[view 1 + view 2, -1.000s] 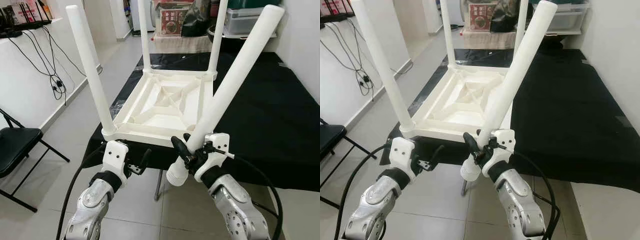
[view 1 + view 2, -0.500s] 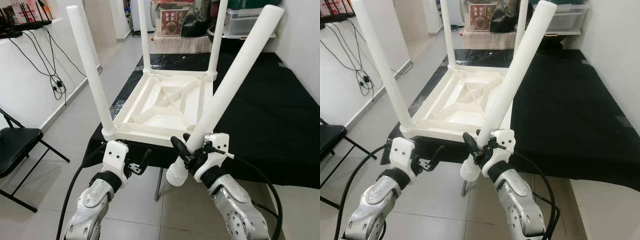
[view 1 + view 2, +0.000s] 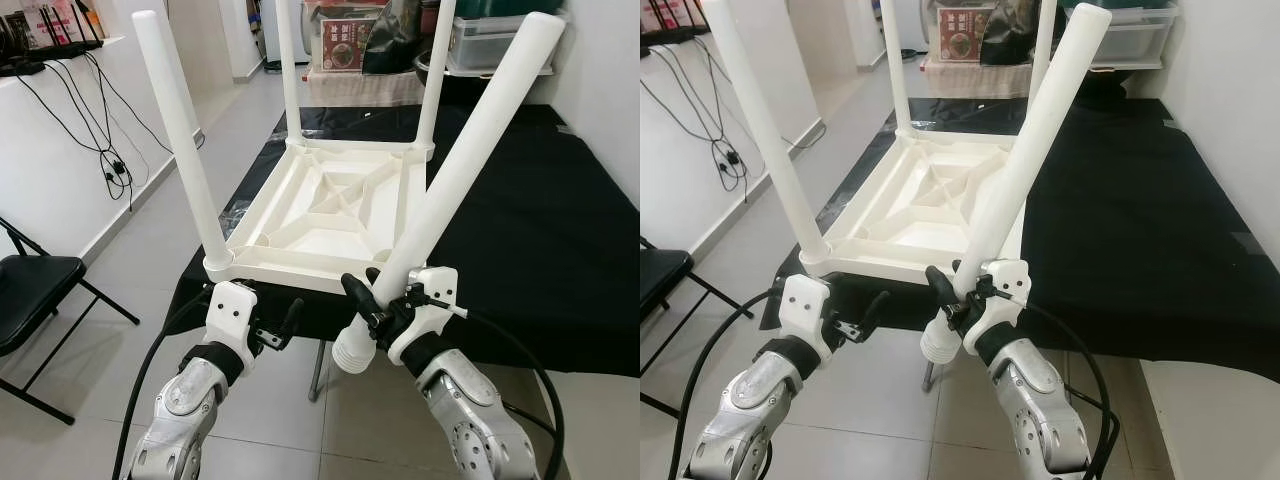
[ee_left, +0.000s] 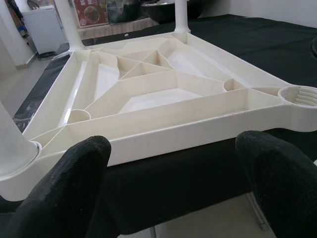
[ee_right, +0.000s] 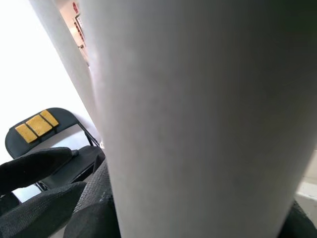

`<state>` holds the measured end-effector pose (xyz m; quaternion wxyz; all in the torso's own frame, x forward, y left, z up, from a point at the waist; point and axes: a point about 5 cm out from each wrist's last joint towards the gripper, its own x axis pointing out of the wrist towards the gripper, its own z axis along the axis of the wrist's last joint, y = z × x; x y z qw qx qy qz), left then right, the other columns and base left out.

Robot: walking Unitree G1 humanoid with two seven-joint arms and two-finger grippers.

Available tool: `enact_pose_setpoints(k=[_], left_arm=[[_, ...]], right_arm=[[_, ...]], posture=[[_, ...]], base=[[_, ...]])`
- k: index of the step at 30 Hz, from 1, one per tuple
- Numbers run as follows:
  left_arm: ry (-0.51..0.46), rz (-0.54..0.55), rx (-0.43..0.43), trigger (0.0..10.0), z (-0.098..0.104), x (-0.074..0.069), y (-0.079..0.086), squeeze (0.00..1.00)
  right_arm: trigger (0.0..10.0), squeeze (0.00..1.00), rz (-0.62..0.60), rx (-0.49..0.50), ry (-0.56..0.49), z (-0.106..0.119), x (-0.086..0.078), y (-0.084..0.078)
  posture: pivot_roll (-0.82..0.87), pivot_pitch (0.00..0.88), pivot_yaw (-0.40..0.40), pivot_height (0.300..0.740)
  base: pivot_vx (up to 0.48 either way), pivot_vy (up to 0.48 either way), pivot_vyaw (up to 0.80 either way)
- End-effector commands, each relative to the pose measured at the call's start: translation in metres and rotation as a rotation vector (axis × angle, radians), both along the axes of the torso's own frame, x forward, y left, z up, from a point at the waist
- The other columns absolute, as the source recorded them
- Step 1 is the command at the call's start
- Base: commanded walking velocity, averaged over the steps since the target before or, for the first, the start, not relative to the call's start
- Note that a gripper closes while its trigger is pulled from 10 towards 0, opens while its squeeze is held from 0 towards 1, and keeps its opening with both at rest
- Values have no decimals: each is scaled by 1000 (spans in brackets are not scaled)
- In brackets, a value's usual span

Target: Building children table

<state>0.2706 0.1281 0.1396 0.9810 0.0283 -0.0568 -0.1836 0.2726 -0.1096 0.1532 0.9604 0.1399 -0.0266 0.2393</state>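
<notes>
A white plastic children's table top [image 3: 330, 215] lies upside down on a black-covered surface [image 3: 540, 230], ribs facing up. Three white legs stand in its corners: near left [image 3: 180, 135], far left [image 3: 289, 70] and far right [image 3: 436, 70]. The near right corner socket [image 4: 300, 95] is bare. My right gripper [image 3: 378, 297] is shut on a fourth loose white leg [image 3: 470, 150], held tilted with its threaded end [image 3: 350, 352] hanging below the table's front edge. My left gripper [image 3: 283, 325] is open just before the table's near edge, black fingers [image 4: 74, 168] apart with nothing between them.
A black folding chair [image 3: 35, 290] stands on the tiled floor at my left. Cables [image 3: 105, 140] hang down the white wall on the left. Boxes and a clear bin [image 3: 490, 35] sit at the far end beyond the table top.
</notes>
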Motion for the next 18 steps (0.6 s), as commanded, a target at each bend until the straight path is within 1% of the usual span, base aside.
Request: enact_pose_setpoints(k=[1, 9, 12, 13, 15, 16, 18], left_arm=[[12, 1, 0, 10000, -3, -2, -1, 0], [3, 11, -10, 10000, 2, -1, 3, 0], [-18, 23, 10, 10000, 8, 2, 7, 0], [-45, 23, 6, 10000, 20, 6, 11, 0], [-45, 23, 6, 10000, 20, 6, 11, 0], [-57, 21, -8, 10000, 26, 8, 12, 0], [-91, 23, -43, 10000, 40, 11, 15, 0]], right_arm=[[10000, 0, 14, 7, -6, 0, -2, 1], [10000, 0, 6, -6, -35, 6, -1, 2], [10000, 0, -15, -31, -54, 9, 1, 0], [10000, 0, -18, -81, -76, 14, 4, 2], [10000, 0, -18, -81, -76, 14, 4, 2], [10000, 0, -14, -87, -87, 17, 6, 3], [10000, 0, 11, -86, -134, 31, 11, 7]], posture=[[-100, 25, 36, 740], [-94, 22, 47, 740], [-87, 25, 47, 740], [-80, 29, 51, 740], [-80, 29, 51, 740], [-80, 29, 52, 740], [-75, 37, 59, 740]], base=[[0, 0, 0], [0, 0, 0], [0, 0, 0], [0, 0, 0], [0, 0, 0], [0, 0, 0], [0, 0, -634]])
